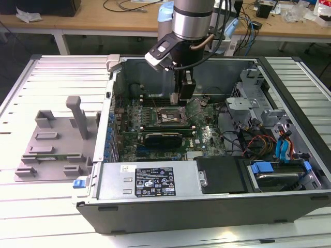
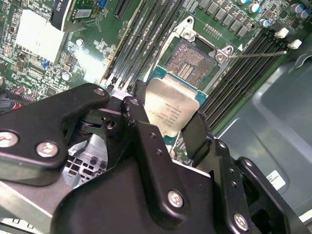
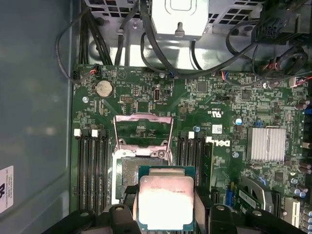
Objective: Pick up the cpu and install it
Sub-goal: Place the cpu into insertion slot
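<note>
The jaws are closed on the cpu (image 2: 170, 109) (image 3: 165, 202), gripping it by two opposite edges between the black fingers (image 2: 146, 141), its pale metal top showing in both wrist views. The arm (image 1: 192, 20) reaches down into the open computer case (image 1: 207, 201), which lies on its side on the table (image 1: 51, 72).

Directly under the jaws and a little beyond their tips is the socket (image 2: 192, 63) (image 3: 127, 175) on the green motherboard (image 3: 219, 97). Its pin field is bare and its metal retaining frame (image 3: 143, 129) is swung open. The cpu overlaps one side of the socket and is not seated in it.

Rows of black memory slots (image 3: 92, 165) run along both sides of the jaws. Farther out to one side is a finned heat sink (image 3: 265, 144). Well away from the jaws, outside the case, a grey plastic tray (image 1: 51, 144) with upright posts rests on the table.
</note>
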Controlling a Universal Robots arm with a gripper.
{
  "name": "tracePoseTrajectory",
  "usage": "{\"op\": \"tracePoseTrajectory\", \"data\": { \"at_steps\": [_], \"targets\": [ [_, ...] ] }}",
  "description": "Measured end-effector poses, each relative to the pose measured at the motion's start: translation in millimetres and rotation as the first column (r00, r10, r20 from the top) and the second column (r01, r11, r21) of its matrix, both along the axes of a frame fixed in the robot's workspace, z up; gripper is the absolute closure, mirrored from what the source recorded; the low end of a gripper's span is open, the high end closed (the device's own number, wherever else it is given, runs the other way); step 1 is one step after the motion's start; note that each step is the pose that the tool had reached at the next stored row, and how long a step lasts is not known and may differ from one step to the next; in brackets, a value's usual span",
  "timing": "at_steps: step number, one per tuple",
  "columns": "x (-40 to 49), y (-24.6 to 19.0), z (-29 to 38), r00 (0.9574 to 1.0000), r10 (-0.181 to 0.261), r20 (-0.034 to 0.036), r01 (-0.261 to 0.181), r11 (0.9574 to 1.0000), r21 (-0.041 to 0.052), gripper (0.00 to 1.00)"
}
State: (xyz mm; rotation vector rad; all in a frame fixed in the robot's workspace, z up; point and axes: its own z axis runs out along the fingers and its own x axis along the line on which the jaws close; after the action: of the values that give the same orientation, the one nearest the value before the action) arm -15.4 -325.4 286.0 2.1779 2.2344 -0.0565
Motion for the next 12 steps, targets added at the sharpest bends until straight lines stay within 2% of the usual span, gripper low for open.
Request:
{"op": "tracePoseTrajectory", "data": {
  "at_steps": [12],
  "targets": [
    [-1.3,2.4,-7.9,1.0000,0.000,0.0000,0.000,1.0000,0.0002,0.45]
  ]
}}
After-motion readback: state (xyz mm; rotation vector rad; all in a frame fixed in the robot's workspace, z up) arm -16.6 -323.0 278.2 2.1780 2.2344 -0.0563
